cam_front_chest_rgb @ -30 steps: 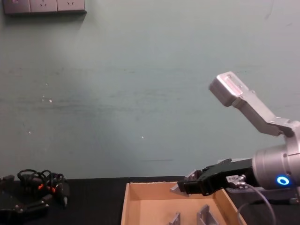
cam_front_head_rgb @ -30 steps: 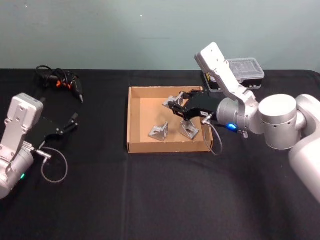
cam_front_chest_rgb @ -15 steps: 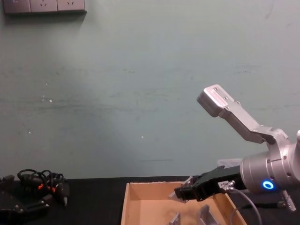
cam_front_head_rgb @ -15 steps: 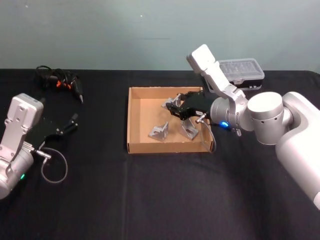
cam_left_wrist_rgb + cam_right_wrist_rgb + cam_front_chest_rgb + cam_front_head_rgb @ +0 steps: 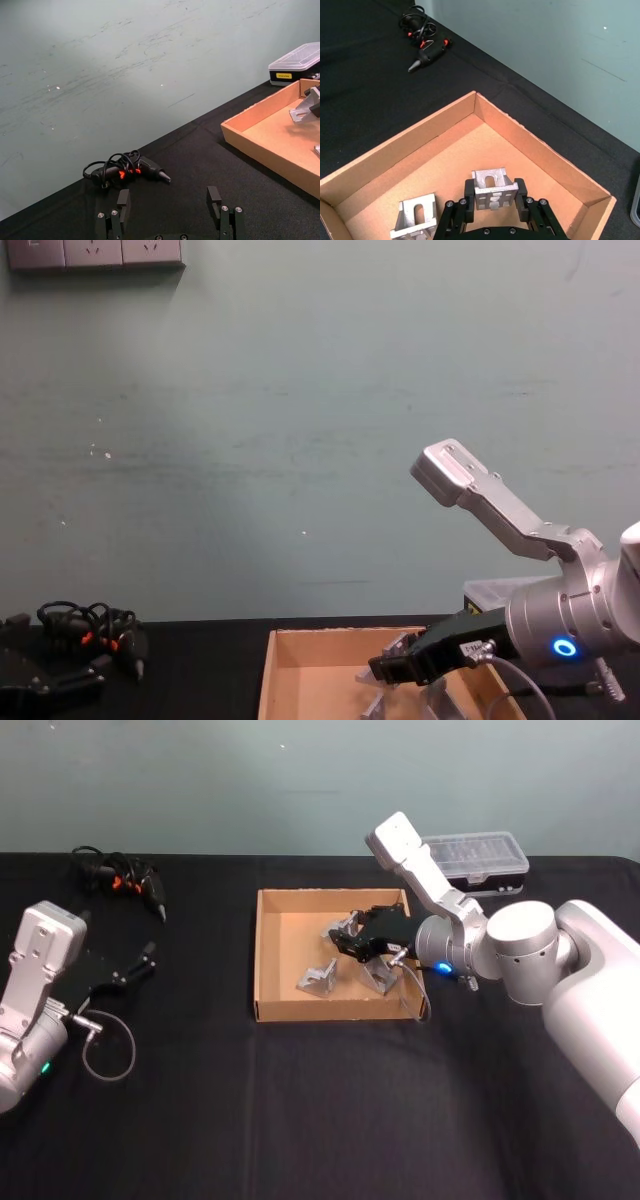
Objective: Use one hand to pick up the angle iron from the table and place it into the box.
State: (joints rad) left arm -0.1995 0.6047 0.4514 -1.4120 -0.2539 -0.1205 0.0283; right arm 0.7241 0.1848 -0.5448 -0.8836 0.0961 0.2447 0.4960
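Note:
My right gripper (image 5: 347, 941) hangs low over the middle of the tan box (image 5: 257, 955) and is opening around a silver angle iron (image 5: 337, 932). In the right wrist view the angle iron (image 5: 492, 187) sits between the two black fingers (image 5: 469, 194). A second angle iron (image 5: 317, 978) and a third (image 5: 380, 977) lie on the box floor. From the chest the right gripper (image 5: 388, 670) dips just inside the box (image 5: 268, 670). My left gripper (image 5: 145, 960) rests open at the table's left side.
A black and orange corded tool (image 5: 122, 880) lies at the back left of the black table (image 5: 320, 1110). A clear-lidded black case (image 5: 478, 860) stands behind the box at the back right. My right arm's body reaches in over the table's right side.
My right gripper has carried the angle iron leftward and down, deeper into the box. The left arm has stayed where it was.

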